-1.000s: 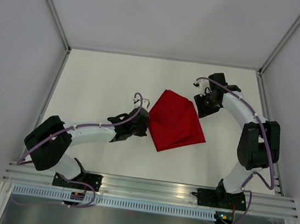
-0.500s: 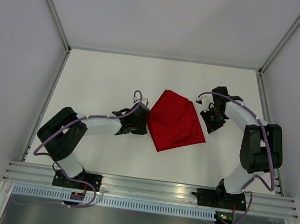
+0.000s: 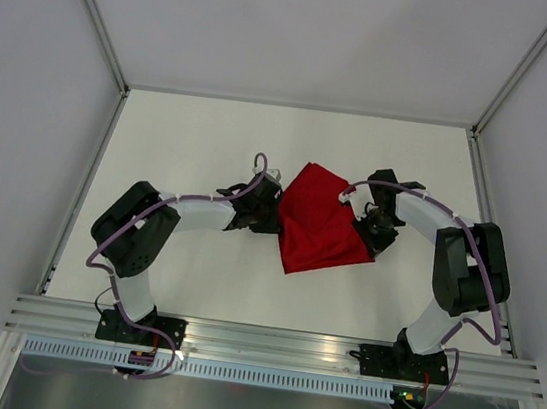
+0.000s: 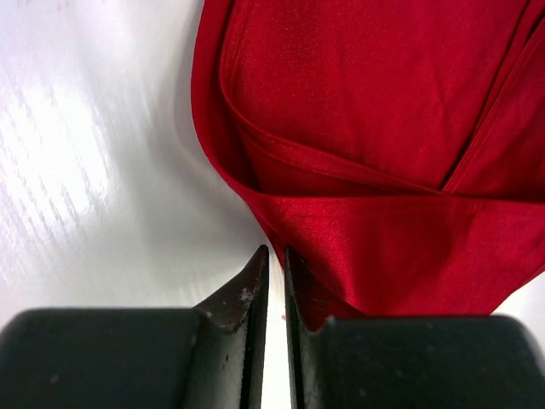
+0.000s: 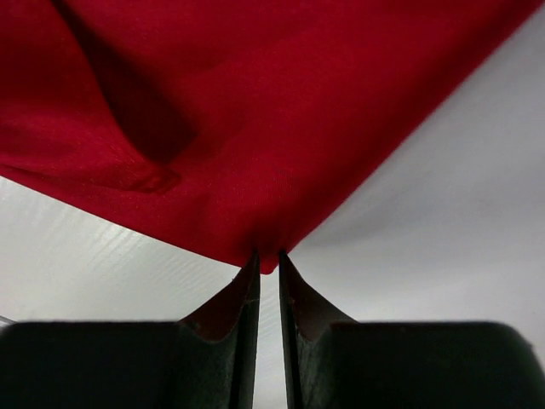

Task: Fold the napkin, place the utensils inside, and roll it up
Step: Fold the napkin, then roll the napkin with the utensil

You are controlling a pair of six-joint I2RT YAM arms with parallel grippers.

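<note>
My left arm [image 3: 197, 213] and right arm [image 3: 424, 212] both reach inward with elbows bent outward, my left tool [image 4: 274, 251] and right tool [image 5: 268, 256] facing each other, each pinched nearly closed on the napkin [image 3: 321, 226].

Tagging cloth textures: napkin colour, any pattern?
The napkin is plain red, no pattern; best in left wrist view.

The napkin [image 3: 322, 221], a plain bright red cloth with a slight sheen, lies near the middle of the white table [image 3: 192, 133], a little right of centre. It is loosely folded into an uneven, pointed shape. Its layers overlap in soft diagonal creases, and its lowest corner points toward the table's near edge.
</note>
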